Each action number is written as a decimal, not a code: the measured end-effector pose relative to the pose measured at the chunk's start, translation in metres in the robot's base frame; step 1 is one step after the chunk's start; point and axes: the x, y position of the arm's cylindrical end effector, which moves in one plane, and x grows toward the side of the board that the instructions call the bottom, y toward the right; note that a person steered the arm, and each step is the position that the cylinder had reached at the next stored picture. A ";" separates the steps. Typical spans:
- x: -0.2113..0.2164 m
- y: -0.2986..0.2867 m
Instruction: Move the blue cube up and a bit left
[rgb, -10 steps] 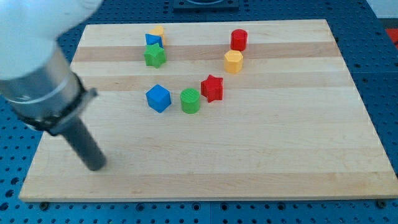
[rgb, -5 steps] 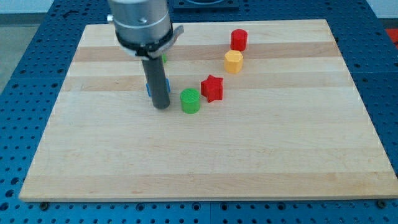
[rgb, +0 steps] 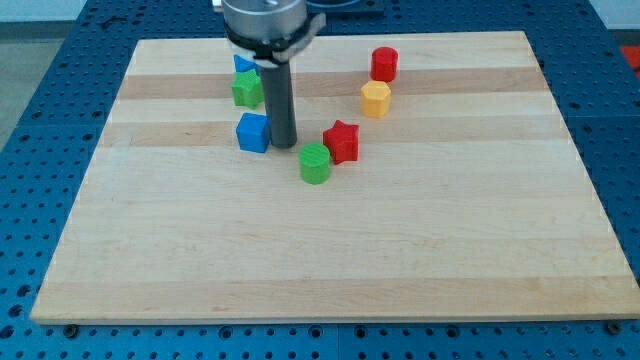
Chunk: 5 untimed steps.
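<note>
The blue cube (rgb: 253, 131) sits on the wooden board (rgb: 330, 250) left of centre. My tip (rgb: 285, 145) rests right beside the cube's right side, touching or nearly so. The rod rises straight up from there and hides part of what lies behind it. A green star block (rgb: 247, 90) lies just above the cube.
A second blue block (rgb: 243, 64) sits above the green star, partly hidden by the arm. A green cylinder (rgb: 315, 163) and a red star (rgb: 342, 141) lie right of my tip. A yellow block (rgb: 375, 99) and a red cylinder (rgb: 384, 64) stand at upper right.
My tip swept from the board's left to the blue cube, then to its right side. The blue cube moved up a little. The green cylinder shifted slightly right and down.
</note>
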 end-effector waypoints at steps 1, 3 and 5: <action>-0.002 -0.002; -0.004 -0.009; 0.030 0.031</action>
